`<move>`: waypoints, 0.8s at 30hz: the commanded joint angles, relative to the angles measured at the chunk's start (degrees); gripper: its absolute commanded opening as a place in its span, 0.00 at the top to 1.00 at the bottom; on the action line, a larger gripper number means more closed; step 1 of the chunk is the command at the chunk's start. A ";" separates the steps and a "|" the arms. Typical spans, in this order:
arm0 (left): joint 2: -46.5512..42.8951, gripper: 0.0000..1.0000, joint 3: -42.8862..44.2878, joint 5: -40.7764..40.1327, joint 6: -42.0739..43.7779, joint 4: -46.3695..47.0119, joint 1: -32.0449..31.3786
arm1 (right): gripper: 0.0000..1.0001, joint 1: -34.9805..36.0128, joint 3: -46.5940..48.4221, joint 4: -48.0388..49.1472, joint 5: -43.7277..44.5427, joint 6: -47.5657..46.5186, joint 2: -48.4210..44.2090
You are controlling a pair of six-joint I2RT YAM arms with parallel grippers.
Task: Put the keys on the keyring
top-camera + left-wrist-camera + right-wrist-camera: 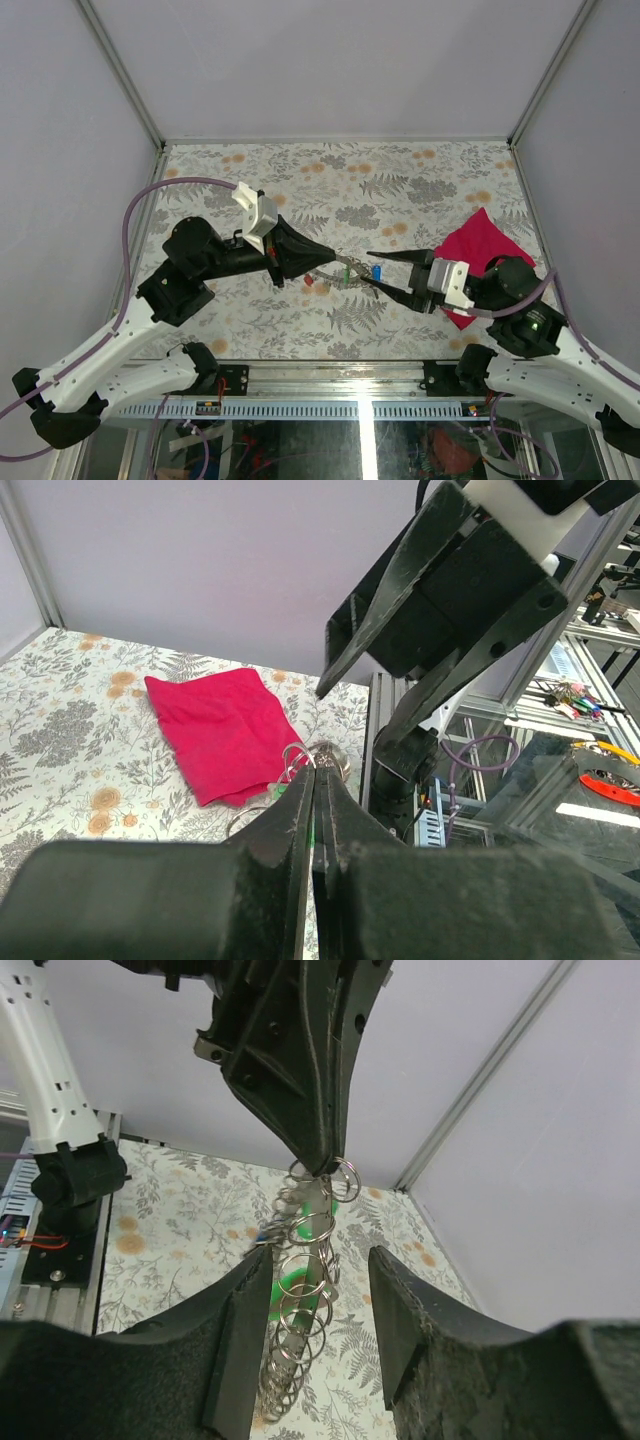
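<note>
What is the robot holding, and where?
The left gripper pinches the keyring by one end; the right gripper is open, holding nothing.

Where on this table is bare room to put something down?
Bare: the far strip of the table along the back wall, and the near strip along the front edge. Crowded: the middle, where the left gripper and right gripper meet at the keyring, and the right, where the red cloth lies.

Overhead looks down; opposed wrist views closely share the keyring (312,1205).
</note>
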 commanded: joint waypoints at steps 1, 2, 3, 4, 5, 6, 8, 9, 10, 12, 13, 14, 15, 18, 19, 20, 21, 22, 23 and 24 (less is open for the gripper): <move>-0.50 1.00 0.49 -0.39 -0.54 4.05 -0.05 | 0.50 0.18 3.87 -4.41 -1.89 -0.24 -1.74; -0.39 1.00 0.46 -0.27 -0.54 4.10 -0.05 | 0.50 0.17 3.88 -4.27 -1.40 -0.10 -2.00; -0.28 1.00 0.49 -0.25 -0.54 4.14 -0.04 | 0.50 0.17 3.93 -4.02 -0.73 0.28 -2.20; -0.27 1.00 0.47 0.01 -0.54 4.10 -0.07 | 0.53 0.16 3.91 -3.43 0.18 0.72 -2.26; -0.10 1.00 0.45 0.19 -0.47 4.06 -0.11 | 0.58 0.16 3.83 -2.46 1.71 1.68 -2.32; -0.01 1.00 0.57 0.48 -0.38 3.91 -0.05 | 0.64 0.16 3.95 -1.87 3.18 2.35 -2.11; 0.18 1.00 0.73 1.20 -0.08 3.39 -0.10 | 0.66 0.20 4.69 -1.82 4.36 3.18 -1.41; 0.23 1.00 0.85 1.64 0.16 3.03 -0.06 | 0.66 0.21 5.13 -2.03 4.43 3.36 -1.00; 0.34 1.00 1.04 1.96 0.45 2.67 -0.09 | 0.66 0.18 5.65 -2.41 4.25 3.48 -0.45; 0.42 1.00 1.33 3.10 0.86 2.12 -0.11 | 0.66 0.18 7.52 -4.17 3.41 3.84 1.41; 0.50 1.00 1.49 3.72 1.13 1.78 -0.09 | 0.66 0.22 8.85 -5.34 2.75 4.17 2.51; 0.59 1.00 1.71 4.33 1.39 1.39 -0.10 | 0.66 0.17 10.05 -6.38 1.82 4.57 3.68; 0.59 1.00 1.93 4.77 1.74 0.94 -0.07 | 0.65 0.22 10.98 -7.04 0.89 4.83 4.62; 0.23 1.00 2.17 5.19 2.31 -0.06 -0.04 | 0.63 0.04 12.07 -6.94 -0.98 5.57 5.80; 0.01 1.00 2.24 5.25 2.47 -0.29 -0.09 | 0.62 -0.02 12.29 -6.71 -1.65 5.86 5.94; -0.18 1.00 2.25 5.22 2.52 -0.45 -0.05 | 0.61 -0.29 12.43 -6.50 -2.62 6.33 6.03; -0.42 1.00 2.17 5.24 2.53 -0.61 -0.11 | 0.60 -1.07 12.57 -6.35 -4.08 7.12 6.27; -0.57 1.00 2.08 5.24 2.53 -0.65 -0.11 | 0.60 -1.86 12.91 -6.41 -6.01 8.06 6.78; -0.65 1.00 2.08 5.28 2.53 -0.68 -0.07 | 0.59 -3.14 13.24 -6.48 -8.39 9.34 7.39; -0.73 1.00 2.08 5.29 2.53 -0.80 -0.07 | 0.58 -4.85 13.67 -6.54 -11.33 10.98 8.17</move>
